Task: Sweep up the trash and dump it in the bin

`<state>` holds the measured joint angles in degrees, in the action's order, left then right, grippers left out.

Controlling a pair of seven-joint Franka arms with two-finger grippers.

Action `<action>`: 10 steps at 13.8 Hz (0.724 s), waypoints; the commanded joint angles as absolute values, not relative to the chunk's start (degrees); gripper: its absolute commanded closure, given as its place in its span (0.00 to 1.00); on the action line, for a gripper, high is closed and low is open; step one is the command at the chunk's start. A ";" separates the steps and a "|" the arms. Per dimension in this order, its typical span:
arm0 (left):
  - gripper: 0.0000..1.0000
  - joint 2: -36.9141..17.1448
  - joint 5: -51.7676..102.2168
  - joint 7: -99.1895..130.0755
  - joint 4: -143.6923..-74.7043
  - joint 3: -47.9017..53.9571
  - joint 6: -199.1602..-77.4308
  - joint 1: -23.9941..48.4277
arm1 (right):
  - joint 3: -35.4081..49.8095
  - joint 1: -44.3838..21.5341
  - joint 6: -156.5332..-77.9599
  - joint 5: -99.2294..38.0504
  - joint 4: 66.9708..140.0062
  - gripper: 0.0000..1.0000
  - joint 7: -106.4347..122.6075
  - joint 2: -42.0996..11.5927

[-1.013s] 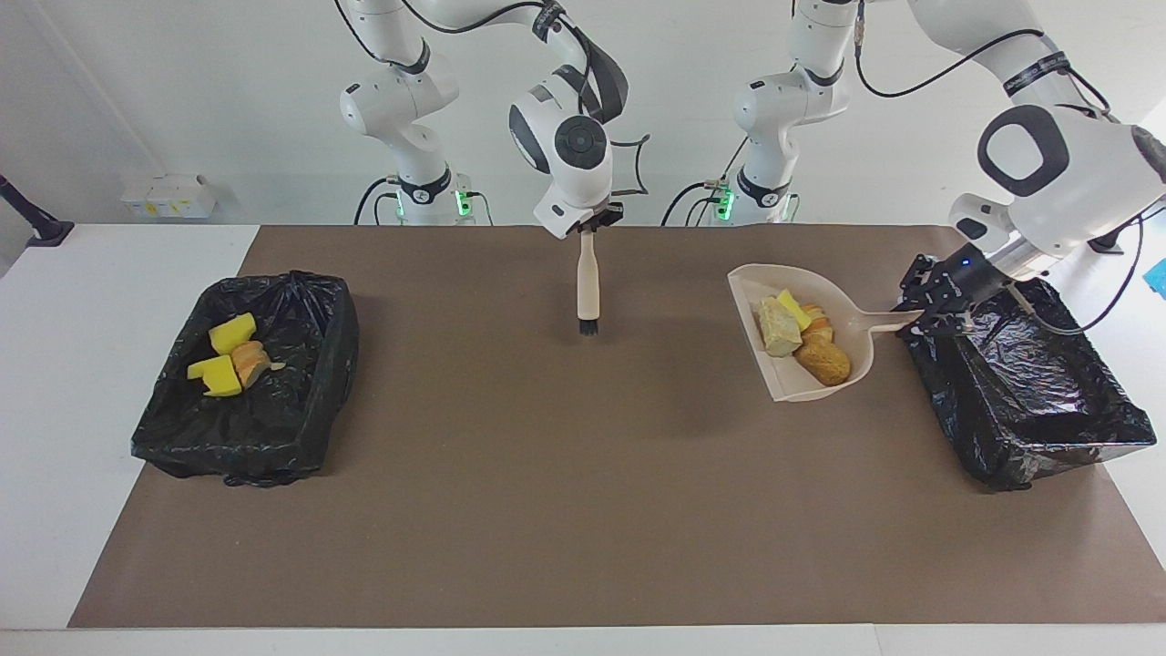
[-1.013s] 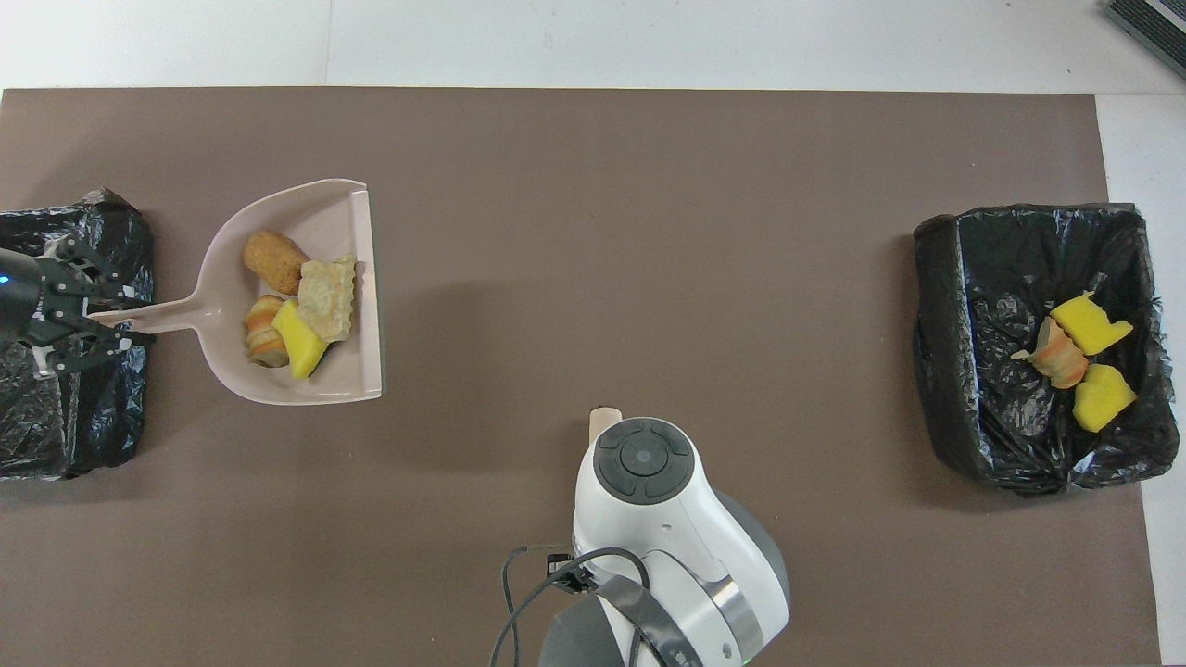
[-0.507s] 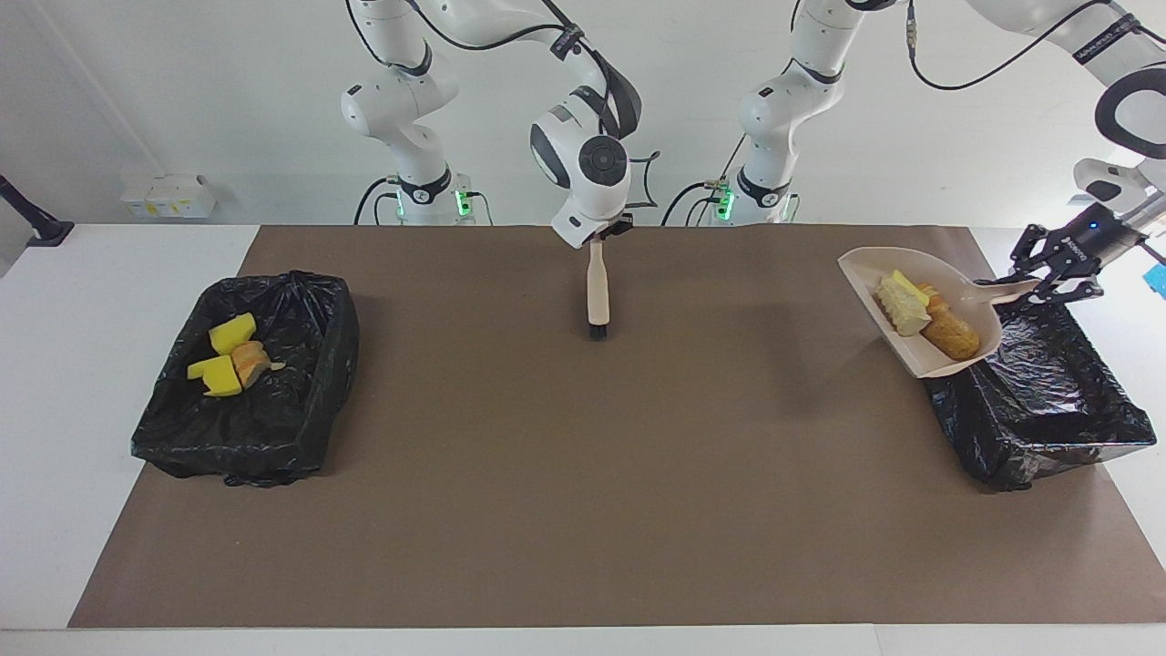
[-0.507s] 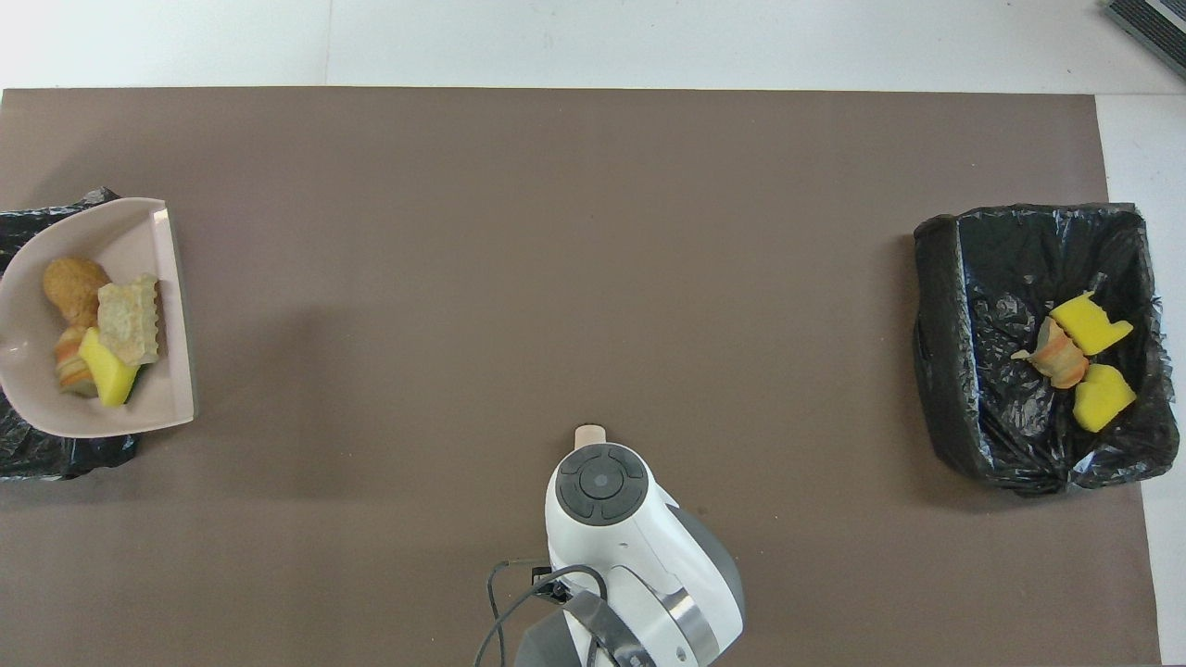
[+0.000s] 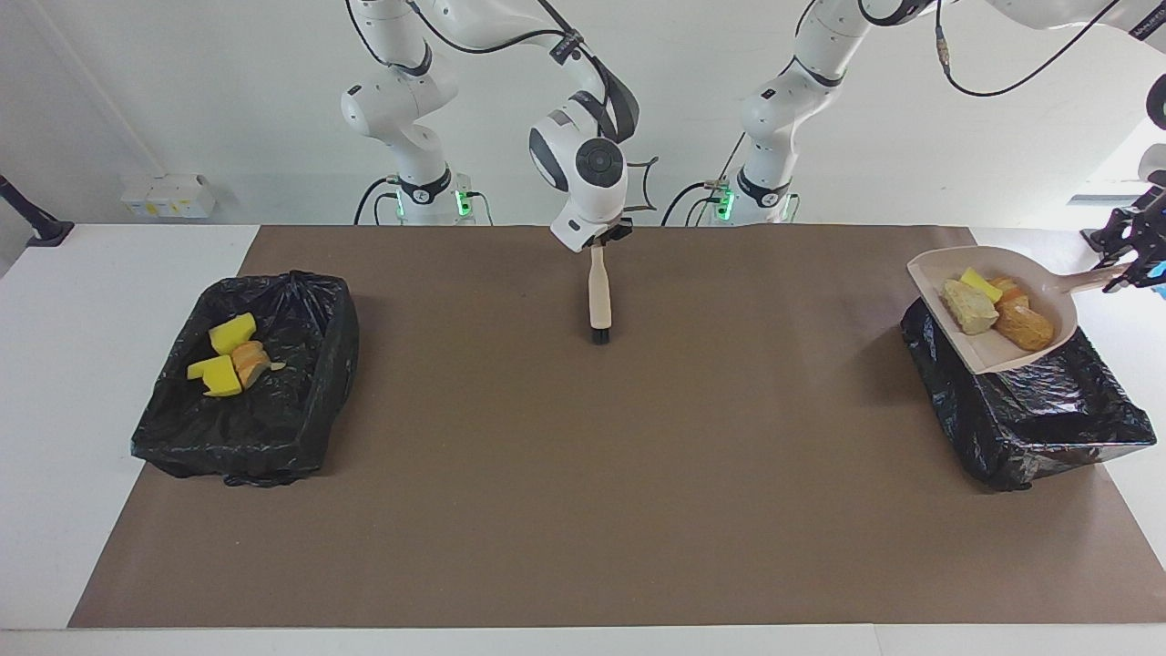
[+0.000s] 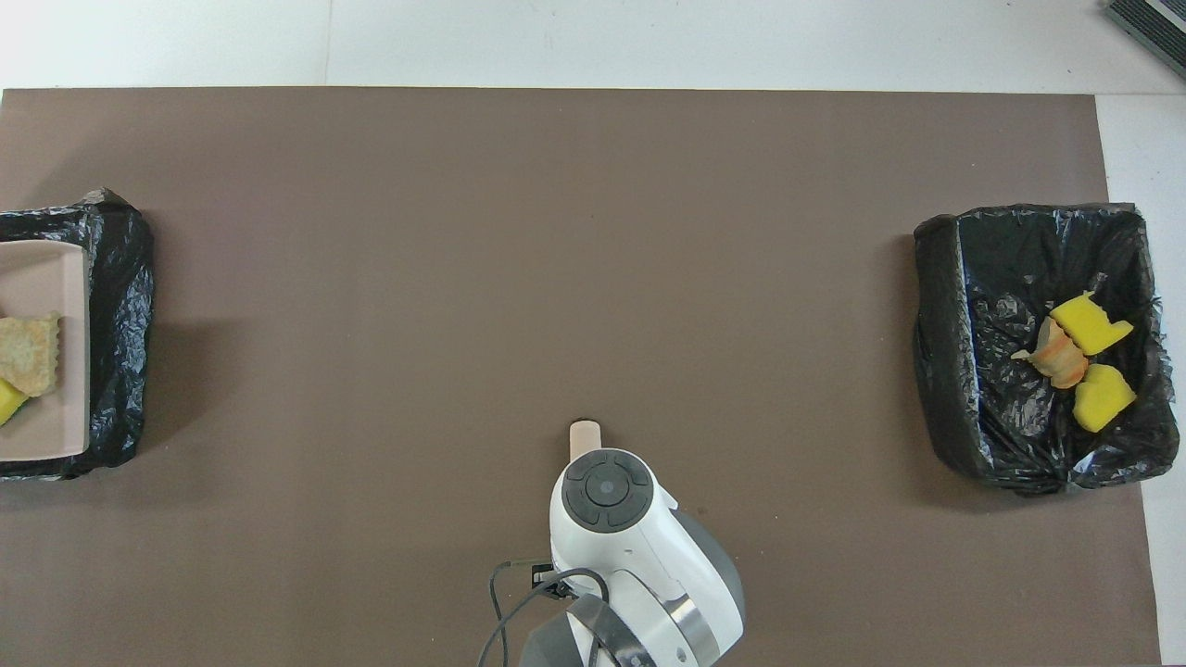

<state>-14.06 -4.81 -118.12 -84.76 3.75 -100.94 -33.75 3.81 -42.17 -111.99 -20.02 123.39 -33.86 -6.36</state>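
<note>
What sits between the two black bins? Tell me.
Only the brush held by the right end effector over bare brown mat; the facing view shows it.

One high camera faces the robots across the table; another looks steeply down; both share the brown mat [image 5: 583, 474]

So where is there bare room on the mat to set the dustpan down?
The brown mat lies bare between the two bins, apart from the brush hanging from the right gripper. It is crowded at the left arm's end: the loaded dustpan, held by the left gripper, hangs over that bin.
</note>
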 commanded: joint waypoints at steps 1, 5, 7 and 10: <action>1.00 -19.15 -9.83 -118.74 -76.74 4.31 -103.09 -34.54 | 3.60 -41.84 -113.55 -20.39 124.54 0.90 -31.46 -5.97; 1.00 -18.82 -23.25 -109.97 -79.08 4.31 -109.86 -32.79 | 3.43 -40.61 -113.38 -20.13 123.84 0.91 -31.64 -6.86; 1.00 -17.23 -31.42 -104.62 -82.34 4.31 -109.95 -30.16 | 3.43 -40.61 -113.29 -20.21 123.84 0.82 -31.64 -6.86; 1.00 -15.65 -40.83 -100.65 -85.07 4.31 -109.34 -27.08 | 3.34 -40.69 -113.29 -19.87 122.70 0.00 -31.73 -7.29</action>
<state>-18.48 -35.30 -103.82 -81.42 4.92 -109.05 -29.39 3.18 -41.36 -112.51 -19.98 123.41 -33.25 -6.61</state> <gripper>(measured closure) 0.678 0.577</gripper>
